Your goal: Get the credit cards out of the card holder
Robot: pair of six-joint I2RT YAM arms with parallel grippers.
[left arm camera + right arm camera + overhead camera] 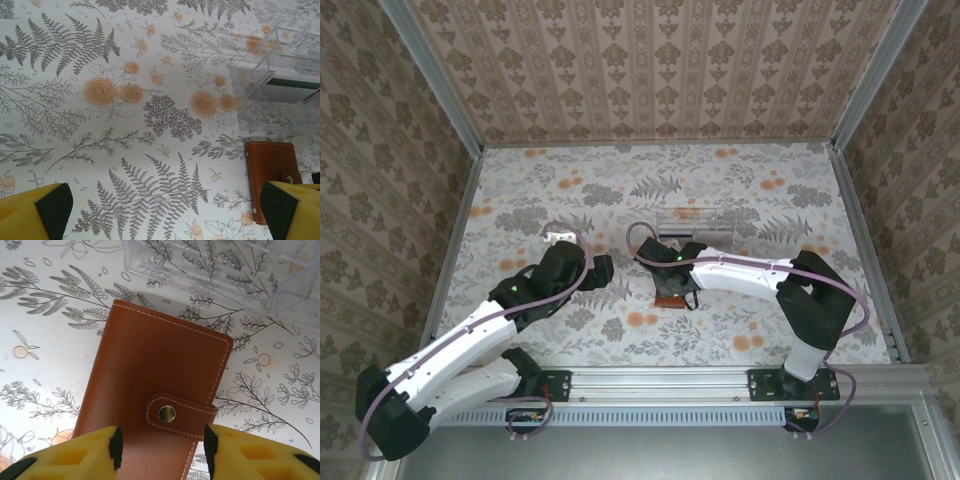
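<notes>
Floral table (45, 360), card holder (150, 370) beneath right tool (162, 446)

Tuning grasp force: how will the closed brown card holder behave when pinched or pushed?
Card holder lies flat, snap strap fastened: probably stays shut, won't roll or tip. Smooth leather-like cover on the patterned table likely slides when pushed. Thin, stitched: probably flexes slightly.

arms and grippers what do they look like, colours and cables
Left arm and right arm: white links, black joints, a mauve cable looping along each. Left gripper and right gripper: yellow fingers with black textured pads.
</notes>
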